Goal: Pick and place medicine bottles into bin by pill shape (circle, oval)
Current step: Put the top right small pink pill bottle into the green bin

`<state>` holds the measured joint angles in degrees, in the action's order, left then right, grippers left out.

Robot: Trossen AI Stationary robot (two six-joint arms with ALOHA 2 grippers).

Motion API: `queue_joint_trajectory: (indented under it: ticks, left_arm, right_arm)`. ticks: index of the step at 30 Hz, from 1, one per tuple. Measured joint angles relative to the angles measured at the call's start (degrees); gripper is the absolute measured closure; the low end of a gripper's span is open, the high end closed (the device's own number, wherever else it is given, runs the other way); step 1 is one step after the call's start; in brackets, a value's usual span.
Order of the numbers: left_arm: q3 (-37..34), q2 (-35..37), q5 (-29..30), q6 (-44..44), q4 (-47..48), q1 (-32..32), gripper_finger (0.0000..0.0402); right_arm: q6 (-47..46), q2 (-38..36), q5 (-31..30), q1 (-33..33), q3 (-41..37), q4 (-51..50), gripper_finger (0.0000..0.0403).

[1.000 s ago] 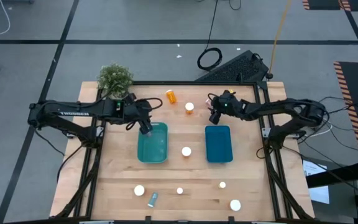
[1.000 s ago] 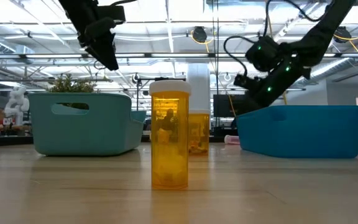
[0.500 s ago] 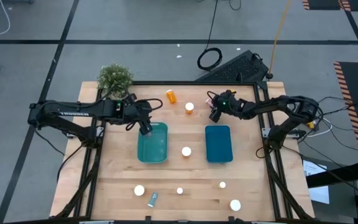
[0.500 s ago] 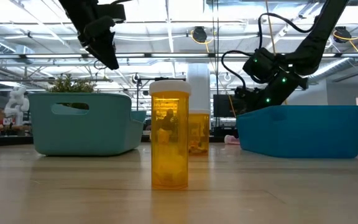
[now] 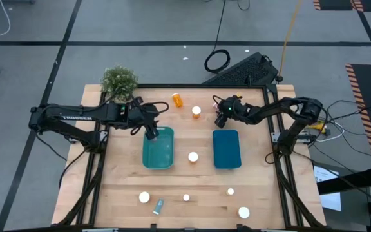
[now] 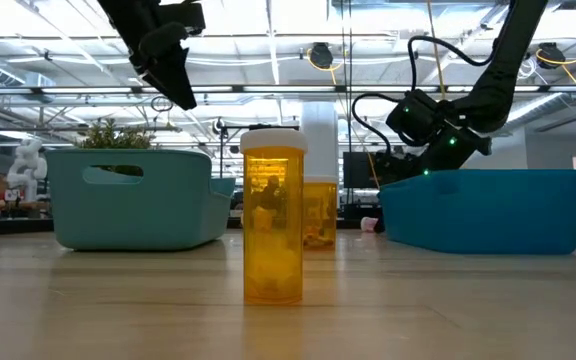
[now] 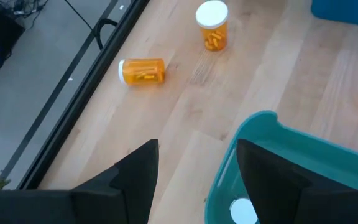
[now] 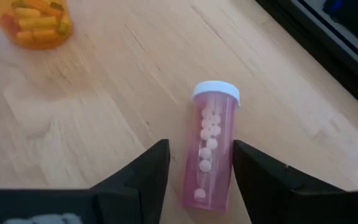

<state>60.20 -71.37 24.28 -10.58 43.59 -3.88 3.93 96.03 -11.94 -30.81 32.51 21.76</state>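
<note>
- Wooden table (image 5: 172, 180) fills the middle of your high view, with most medicine bottles loose on it: several white caps along the lower part, one between the bins, two orange ones near the top edge.
- Your left gripper (image 5: 151, 133) hovers over the teal bin (image 5: 158, 158), jaws apart and empty; one white cap (image 7: 243, 211) lies inside.
- Your right gripper (image 8: 197, 180) straddles a lying pink bottle (image 8: 210, 146) of round pills, jaws apart, not clamped.
- The blue bin (image 5: 226, 151) looks empty, so most sorting remains.
</note>
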Motion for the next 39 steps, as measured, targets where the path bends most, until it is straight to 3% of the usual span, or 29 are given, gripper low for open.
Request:
queue_joint_trajectory:
  ticks: [16,23,27,39]
  left_arm:
    - [0.0,0.0,-0.1,3.1,-2.2,0.0,0.0181]
    - [0.0,0.0,-0.1,5.1,-4.5,0.0,0.0181]
    - [0.0,0.0,0.0,8.4,-5.2,0.0,0.0181]
    - [0.0,0.0,0.0,13.5,-8.3,1.2,0.0181]
  right_arm:
    - [-0.2,-2.5,0.3,0.0,-0.1,-5.0,0.0316]
    - [-0.2,-2.6,0.3,0.1,-0.1,-5.2,0.0298]
    - [-0.4,-3.9,4.0,0.1,-0.2,-5.8,0.0295]
    - [-1.8,-16.4,11.0,1.1,-0.3,-10.2,0.0300]
